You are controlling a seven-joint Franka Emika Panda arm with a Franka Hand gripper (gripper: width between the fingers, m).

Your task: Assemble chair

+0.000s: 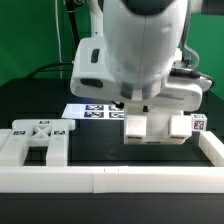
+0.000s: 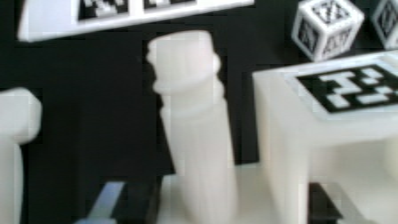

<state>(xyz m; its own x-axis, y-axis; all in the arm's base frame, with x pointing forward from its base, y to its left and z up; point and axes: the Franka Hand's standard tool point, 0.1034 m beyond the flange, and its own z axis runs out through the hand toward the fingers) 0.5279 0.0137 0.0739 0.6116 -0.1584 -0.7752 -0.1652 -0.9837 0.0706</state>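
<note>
The white arm (image 1: pixel 135 40) fills the upper middle of the exterior view, reaching down at a tilt with its gripper (image 1: pixel 133 103) low over the black table, right of centre. Its fingers are about half open on a white chair block with a long peg, which runs up the middle of the wrist view beside a chunky chair block (image 2: pixel 302 150). Black-and-white square tags sit on that block, a small cube (image 2: pixel 329 28), the marker board (image 1: pixel 95 110) behind, and the flat chair piece (image 1: pixel 40 140) at lower left by the border wall (image 1: pixel 110 182).
</note>
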